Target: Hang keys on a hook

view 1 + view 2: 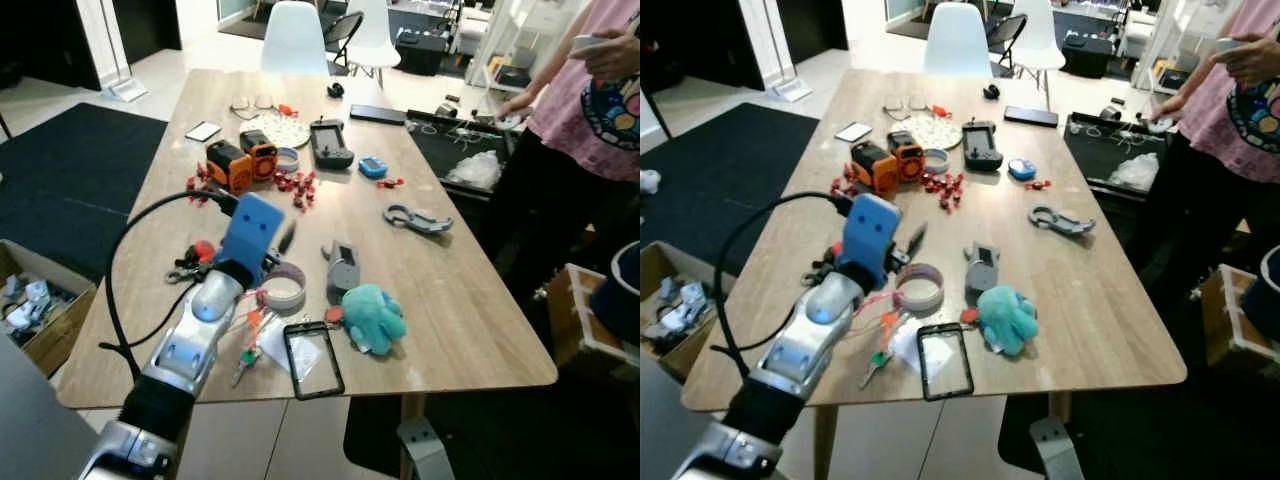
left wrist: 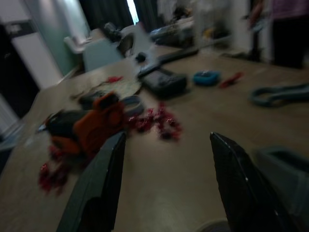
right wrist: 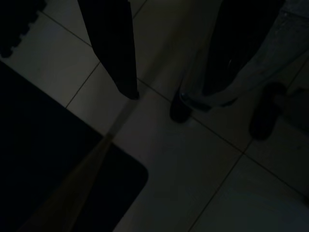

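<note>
1. Keys (image 1: 247, 352) lie near the front edge of the wooden table (image 1: 470, 330), a small bunch with a green and an orange tag, close under the left arm's wrist and just beside the clear phone case (image 1: 313, 359).
2. Left of them sits a dark clip-like piece with a red ball (image 1: 196, 258); it could be mistaken for the bunch, so aim by the coloured tags.
3. The left gripper (image 1: 275, 243) hovers low over the table beyond the keys, pointing at the far end; in the left wrist view its two black fingers (image 2: 99, 193) stand spread apart with nothing between them.
4. Judged from this, the step in hand is the pickup: the gripper likely has to draw back toward the table edge and tip down, since the keys are behind its fingertips.
5. The tape roll (image 1: 284, 287) lies close to the keys, so a straight descent should avoid nudging it.
6. Further right rest a grey device (image 1: 343, 268) and a teal plush toy (image 1: 374, 317), neither in the way.
7. The right gripper (image 3: 171, 72) hangs idle over the floor tiles, fingers parted and empty.
8. I can make out a grey carabiner-style hook on the right of the table.
</note>
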`<state>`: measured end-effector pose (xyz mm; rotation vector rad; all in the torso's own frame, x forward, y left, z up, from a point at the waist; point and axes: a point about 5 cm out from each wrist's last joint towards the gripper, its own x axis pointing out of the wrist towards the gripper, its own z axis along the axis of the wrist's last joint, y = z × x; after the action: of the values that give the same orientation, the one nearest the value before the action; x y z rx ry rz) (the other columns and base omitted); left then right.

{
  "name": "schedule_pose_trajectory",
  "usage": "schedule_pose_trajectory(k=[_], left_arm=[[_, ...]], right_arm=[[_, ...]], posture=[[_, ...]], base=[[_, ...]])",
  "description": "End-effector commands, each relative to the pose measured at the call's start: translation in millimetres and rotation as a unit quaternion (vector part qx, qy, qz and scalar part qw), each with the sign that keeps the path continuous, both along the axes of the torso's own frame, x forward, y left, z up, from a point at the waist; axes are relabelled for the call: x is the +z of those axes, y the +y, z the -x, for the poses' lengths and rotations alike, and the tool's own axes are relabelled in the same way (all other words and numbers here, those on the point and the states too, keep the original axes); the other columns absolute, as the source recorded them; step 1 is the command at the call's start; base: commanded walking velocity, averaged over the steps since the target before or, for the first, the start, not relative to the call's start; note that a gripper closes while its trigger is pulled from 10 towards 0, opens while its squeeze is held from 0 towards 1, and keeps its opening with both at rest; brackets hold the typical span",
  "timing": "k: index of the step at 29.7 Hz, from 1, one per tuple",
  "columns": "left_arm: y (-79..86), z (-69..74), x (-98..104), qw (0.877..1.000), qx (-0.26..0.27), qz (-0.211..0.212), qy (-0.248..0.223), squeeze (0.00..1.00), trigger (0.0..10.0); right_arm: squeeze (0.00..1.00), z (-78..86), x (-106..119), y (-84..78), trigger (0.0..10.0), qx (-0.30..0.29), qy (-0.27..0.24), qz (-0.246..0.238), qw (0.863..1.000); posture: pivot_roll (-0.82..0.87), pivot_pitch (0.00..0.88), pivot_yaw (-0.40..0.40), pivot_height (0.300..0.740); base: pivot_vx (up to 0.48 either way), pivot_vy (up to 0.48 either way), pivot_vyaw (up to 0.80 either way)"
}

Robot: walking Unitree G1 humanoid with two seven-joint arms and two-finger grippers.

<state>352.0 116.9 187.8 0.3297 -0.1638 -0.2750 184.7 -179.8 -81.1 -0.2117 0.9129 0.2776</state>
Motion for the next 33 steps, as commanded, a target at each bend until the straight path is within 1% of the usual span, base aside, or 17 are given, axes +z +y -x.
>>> schedule_pose_trajectory(k=[1, 2, 4, 7, 8, 9, 11, 15, 17, 18, 19, 20, 21, 22, 23, 25, 33], left_arm=[[5.5, -7.2, -14, 0.998, 0.033, 0.002, 0.045, 0.00, 10.0], [5.5, -7.2, -14, 0.998, 0.033, 0.002, 0.045, 0.00, 10.0], [14.5, -15.2, -26, 0.995, 0.064, -0.009, 0.078, 0.00, 10.0], [22.4, -20.7, -32, 0.991, 0.093, -0.014, 0.092, 0.00, 10.0], [27.2, -22.8, -34, 0.989, 0.107, -0.015, 0.097, 0.31, 10.0], [27.2, -22.8, -34, 0.989, 0.107, -0.015, 0.097, 0.31, 10.0], [36.9, -26.5, -35, 0.986, 0.130, -0.013, 0.105, 1.00, 10.0], [47.5, -29.7, -35, 0.982, 0.153, -0.003, 0.110, 1.00, 10.0], [58.3, -32.6, -34, 0.978, 0.174, 0.017, 0.116, 1.00, 10.0], [63.4, -33.6, -33, 0.975, 0.179, 0.040, 0.123, 0.53, 10.0], [66.3, -34.1, -33, 0.974, 0.176, 0.060, 0.128, 0.12, 10.0], [67.4, -34.9, -32, 0.974, 0.170, 0.076, 0.131, 0.04, 10.0], [67.4, -34.9, -32, 0.974, 0.170, 0.076, 0.131, 0.04, 10.0], [65.8, -34.9, -32, 0.974, 0.144, 0.104, 0.141, 0.00, 10.0], [64.5, -34.4, -33, 0.974, 0.124, 0.117, 0.147, 0.00, 10.0], [65.7, -33.2, -35, 0.974, 0.103, 0.124, 0.158, 0.00, 10.0], [77.5, -29.9, -43, 0.970, 0.098, 0.135, 0.178, 0.00, 10.0]], right_arm=[[0.00, 6.4, -3, -3.4, 10.0, -0.012, 0.009, 0.002, 1.000], [0.00, 6.4, -3, -3.4, 10.0, -0.012, 0.009, 0.002, 1.000], [0.00, 8.2, -4, -3.3, 10.0, -0.012, 0.010, 0.001, 1.000], [0.00, 8.9, -4, -3.1, 10.0, -0.014, 0.011, 0.000, 1.000], [0.00, 9.0, -4, -3.1, 10.0, -0.015, 0.011, 0.000, 1.000], [0.00, 9.0, -4, -3.1, 10.0, -0.015, 0.011, 0.000, 1.000], [0.00, 9.3, -4, -3.0, 10.0, -0.016, 0.011, 0.000, 1.000], [0.00, 9.6, -4, -3.0, 10.0, -0.016, 0.011, 0.000, 1.000], [0.00, 10.3, -5, -3.3, 10.0, -0.017, 0.011, 0.000, 1.000], [0.00, 10.8, -5, -3.5, 10.0, -0.017, 0.011, 0.000, 1.000], [0.00, 11.1, -5, -3.6, 10.0, -0.017, 0.012, 0.000, 1.000], [0.00, 11.4, -5, -3.7, 10.0, -0.016, 0.012, 0.001, 1.000], [0.00, 11.4, -5, -3.7, 10.0, -0.016, 0.012, 0.001, 1.000], [0.00, 11.6, -5, -3.9, 10.0, -0.016, 0.012, 0.001, 1.000], [0.00, 11.8, -5, -4.0, 10.0, -0.016, 0.012, 0.001, 1.000], [0.00, 12.0, -5, -4.4, 10.0, -0.015, 0.012, 0.001, 1.000], [0.00, 10.0, -4, -5.2, 10.0, -0.013, 0.011, 0.003, 1.000]], posture=[[0.06, 0.071, -0.065, 0.740], [0.06, 0.071, -0.065, 0.740], [0.05, 0.074, -0.059, 0.740], [0.05, 0.075, -0.057, 0.740], [0.05, 0.076, -0.055, 0.740], [0.05, 0.076, -0.055, 0.740], [0.05, 0.077, -0.051, 0.740], [0.05, 0.076, -0.049, 0.740], [0.05, 0.073, -0.049, 0.740], [0.05, 0.072, -0.052, 0.740], [0.05, 0.072, -0.052, 0.740], [0.05, 0.072, -0.052, 0.740], [0.05, 0.072, -0.052, 0.740], [0.05, 0.070, -0.055, 0.740], [0.05, 0.070, -0.056, 0.740], [0.05, 0.070, -0.058, 0.740], [0.05, 0.071, -0.061, 0.740]], base=[[0.000, 0.000, 0.00], [0.000, 0.000, 0.00], [0.000, 0.000, 0.00], [0.000, 0.000, 0.00], [0.000, 0.000, 0.00], [0.000, 0.000, 0.00], [0.000, 0.000, 0.00], [0.000, 0.000, 0.00], [0.000, 0.000, 0.00], [0.000, 0.000, 0.00], [0.000, 0.000, 0.00], [0.000, 0.000, 0.00], [0.000, 0.000, 0.00], [0.000, 0.000, 0.00], [0.000, 0.000, 0.00], [0.000, 0.000, 0.00], [0.000, 0.000, 0.00]])
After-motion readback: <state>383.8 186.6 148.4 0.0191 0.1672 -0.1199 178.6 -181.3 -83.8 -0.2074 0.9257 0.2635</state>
